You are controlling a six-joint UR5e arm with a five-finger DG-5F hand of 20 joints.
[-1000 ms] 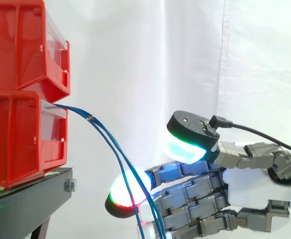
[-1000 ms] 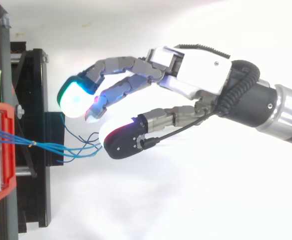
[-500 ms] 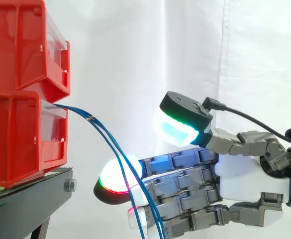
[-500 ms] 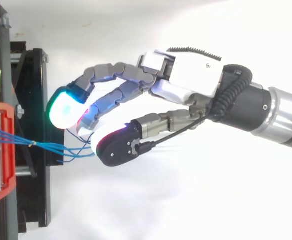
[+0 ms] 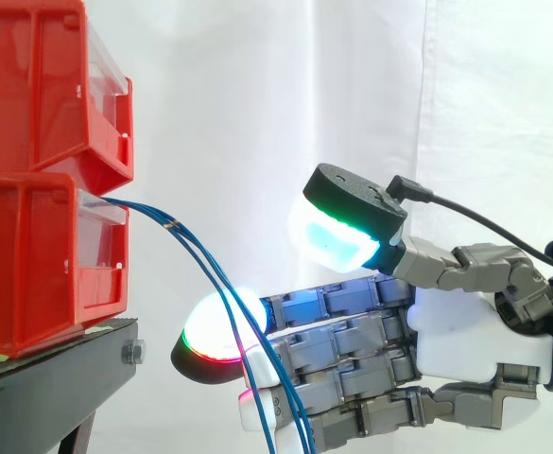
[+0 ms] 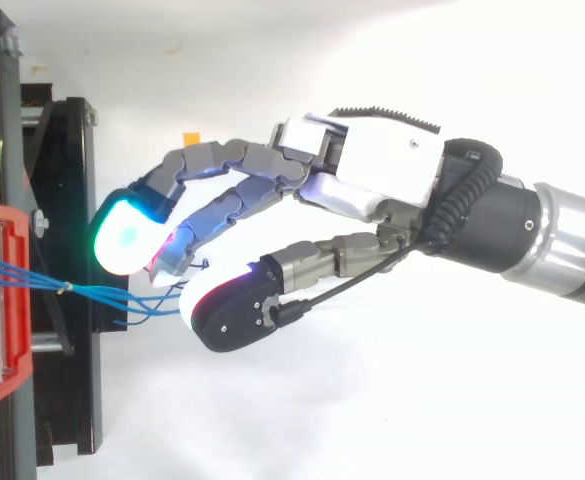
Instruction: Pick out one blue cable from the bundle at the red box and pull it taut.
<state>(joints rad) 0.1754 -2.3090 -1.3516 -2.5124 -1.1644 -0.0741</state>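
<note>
Hanging from the front of the lower red box [image 5: 40, 255], the blue cables [image 5: 153, 214] slant down and away from it. Their long axis points at the hand [image 5: 465, 331], which lies farther out from the box on that same line. Its fingers [image 5: 215, 326] stretch toward the box and the thumb [image 5: 337, 236] is lifted apart, so it is spread and gripping nothing. From above, the strands [image 6: 102, 292] run into the gap beside the thumb; I can't tell if they touch. I judge the next move is to pinch one strand, then draw away from the box.
</note>
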